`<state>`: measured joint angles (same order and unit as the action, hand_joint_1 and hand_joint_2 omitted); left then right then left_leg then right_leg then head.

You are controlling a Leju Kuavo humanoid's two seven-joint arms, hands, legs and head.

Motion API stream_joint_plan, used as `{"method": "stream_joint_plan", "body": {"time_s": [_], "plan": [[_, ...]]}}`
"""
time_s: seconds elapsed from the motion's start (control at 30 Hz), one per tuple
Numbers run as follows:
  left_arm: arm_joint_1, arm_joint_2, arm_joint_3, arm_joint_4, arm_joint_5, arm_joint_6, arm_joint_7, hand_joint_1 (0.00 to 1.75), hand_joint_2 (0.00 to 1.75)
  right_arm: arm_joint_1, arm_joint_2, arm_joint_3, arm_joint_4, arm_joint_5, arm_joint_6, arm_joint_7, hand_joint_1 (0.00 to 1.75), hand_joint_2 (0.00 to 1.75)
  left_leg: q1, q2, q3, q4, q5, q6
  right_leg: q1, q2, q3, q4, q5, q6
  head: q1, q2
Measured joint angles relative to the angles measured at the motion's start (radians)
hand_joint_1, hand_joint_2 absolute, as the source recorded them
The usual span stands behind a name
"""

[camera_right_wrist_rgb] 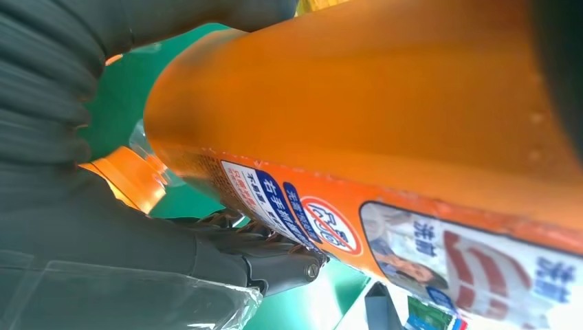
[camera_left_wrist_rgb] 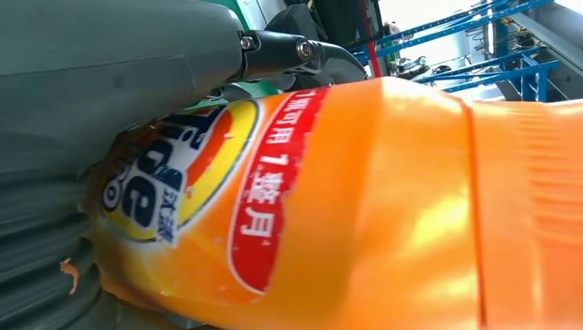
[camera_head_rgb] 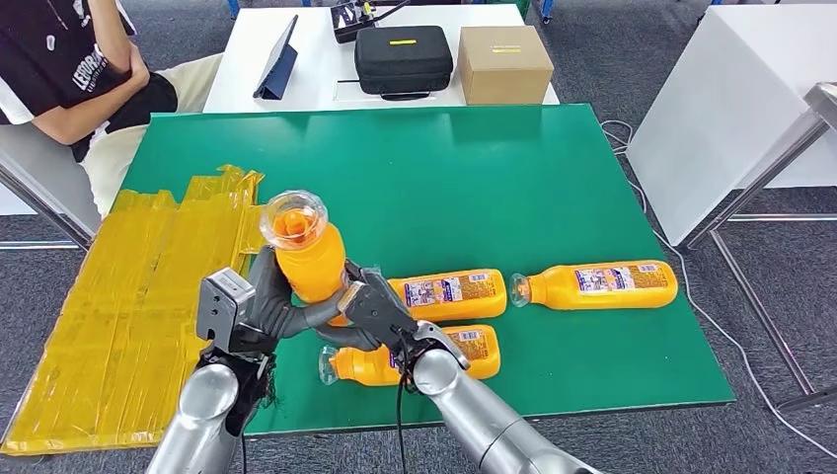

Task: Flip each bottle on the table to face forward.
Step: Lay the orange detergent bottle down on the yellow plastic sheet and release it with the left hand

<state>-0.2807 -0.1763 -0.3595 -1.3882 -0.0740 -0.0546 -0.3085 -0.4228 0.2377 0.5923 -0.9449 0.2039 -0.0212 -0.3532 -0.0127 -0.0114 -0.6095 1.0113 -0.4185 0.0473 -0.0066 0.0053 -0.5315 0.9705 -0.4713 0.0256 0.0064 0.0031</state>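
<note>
Both the left hand (camera_head_rgb: pixel 259 306) and the right hand (camera_head_rgb: pixel 370 308) grip the lifted bottle (camera_head_rgb: pixel 306 252), held upright above the green desk (camera_head_rgb: pixel 553 168), their fingers hiding its lower part. Just beside it, three bottles lie flat: one (camera_head_rgb: pixel 449 293), another (camera_head_rgb: pixel 597 284), and one (camera_head_rgb: pixel 415 360) partly covered by the right arm. Yellow sheeting (camera_head_rgb: pixel 128 296) drapes the desk edge nearest the lifted bottle; a seated person (camera_head_rgb: pixel 79 69) is cut off.

Glossy plastic bottle (camera_head_rgb: pixel 308 259) (matt table (camera_head_rgb: pixel 553 168)).

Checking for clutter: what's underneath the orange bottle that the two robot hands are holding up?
Below the raised bottle lie the green table and a lying bottle, partly covered by the right robot hand. The left robot hand hides the table beneath it.
</note>
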Motion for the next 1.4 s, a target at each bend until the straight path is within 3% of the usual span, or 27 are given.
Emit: {"method": "stream_joint_plan", "body": {"time_s": [0.37,0.5,0.53,1.37,1.4], "plan": [[0.002,0.006,0.002,0.0,0.008,-0.01,0.012,0.04,1.75,-0.013,-0.001,0.044,0.032,0.16,-0.153,0.01,1.75,1.75,0.0,0.0,0.0,0.0,0.0,0.0,0.0,0.0,0.0,0.0,0.0,0.0,0.0,0.0],[-0.002,0.006,0.002,0.003,0.022,-0.02,0.015,1.69,1.75,-0.017,-0.001,0.05,0.035,0.174,-0.172,0.016,1.75,1.75,0.0,0.001,0.0,0.0,0.0,0.0,0.0,0.0,-0.001,0.0,0.0,0.0,0.0,0.0],[-0.004,0.006,0.002,0.005,0.026,-0.023,0.015,1.75,1.75,-0.017,-0.001,0.051,0.036,0.171,-0.174,0.016,1.75,1.75,0.0,0.001,0.0,0.0,0.0,0.0,0.0,0.0,-0.001,0.0,0.0,0.0,0.0,0.0],[-0.033,0.006,-0.007,0.026,0.048,-0.037,0.011,1.75,1.75,0.008,-0.005,0.024,-0.006,0.107,-0.154,0.004,1.75,1.75,0.0,0.001,0.0,0.0,0.0,0.0,0.0,0.0,-0.001,0.0,0.0,0.0,0.0,0.0],[-0.033,0.006,-0.007,0.025,0.048,-0.037,0.011,1.75,1.75,0.01,-0.005,0.022,-0.01,0.104,-0.151,0.004,1.31,1.75,0.0,0.001,0.0,0.0,0.0,0.0,0.0,0.0,-0.001,0.0,0.0,0.0,0.0,0.0]]}}
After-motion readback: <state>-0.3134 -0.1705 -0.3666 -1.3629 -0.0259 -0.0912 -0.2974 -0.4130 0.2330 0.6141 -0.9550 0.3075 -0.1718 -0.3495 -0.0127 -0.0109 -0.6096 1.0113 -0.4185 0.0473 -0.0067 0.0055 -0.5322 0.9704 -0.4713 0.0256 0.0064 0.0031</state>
